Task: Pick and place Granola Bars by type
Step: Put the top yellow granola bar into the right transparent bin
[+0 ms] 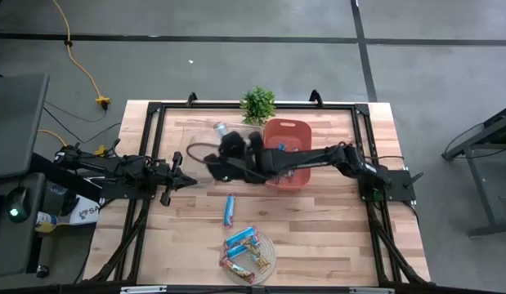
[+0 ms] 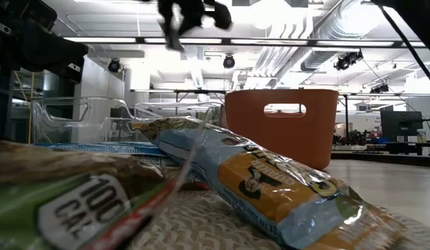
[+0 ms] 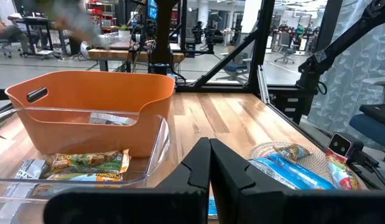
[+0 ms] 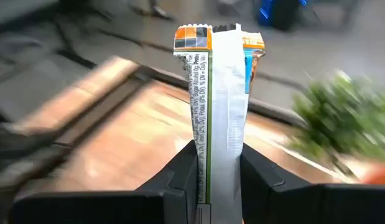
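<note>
Right up close in our low view lies a pale blue and yellow granola bar on the woven mat, with a green one beside it. We think these bars are light and a bit bendy, with shiny wrappers that slip and crinkle. A pinch across the flat middle should work best, not the thin crimped ends.

Our right gripper is clenched on a silver-white bar, which stands up tall between the fingers. From above, that gripper hangs near the table's middle, at about nine o'clock from the orange bin.

Our left gripper waits with its fingers squeezed together, holding nothing, at about nine o'clock on the table.

One blue bar lies alone on bare wood, at twelve o'clock from the mat. More bars sit piled there.

A clear bin already has a few bars inside. Its thin walls are hard to see, so we should come in from above. A small plant stands at twelve o'clock.
</note>
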Controlling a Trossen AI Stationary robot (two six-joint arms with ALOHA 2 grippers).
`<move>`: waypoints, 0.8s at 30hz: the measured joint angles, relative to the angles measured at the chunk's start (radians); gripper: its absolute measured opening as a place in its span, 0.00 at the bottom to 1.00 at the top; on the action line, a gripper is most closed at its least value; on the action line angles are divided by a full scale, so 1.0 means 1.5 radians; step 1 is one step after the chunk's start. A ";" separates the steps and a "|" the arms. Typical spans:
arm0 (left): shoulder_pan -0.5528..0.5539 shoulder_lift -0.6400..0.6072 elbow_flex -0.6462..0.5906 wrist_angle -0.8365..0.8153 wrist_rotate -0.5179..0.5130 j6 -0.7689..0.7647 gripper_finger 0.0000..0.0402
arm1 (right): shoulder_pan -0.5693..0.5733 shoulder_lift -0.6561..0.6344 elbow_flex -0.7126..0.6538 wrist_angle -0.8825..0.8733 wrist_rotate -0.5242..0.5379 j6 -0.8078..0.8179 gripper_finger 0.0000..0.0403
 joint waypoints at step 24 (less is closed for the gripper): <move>0.000 0.000 0.000 0.000 0.000 0.000 0.00 | -0.119 0.001 -0.188 -0.060 -0.388 0.347 0.18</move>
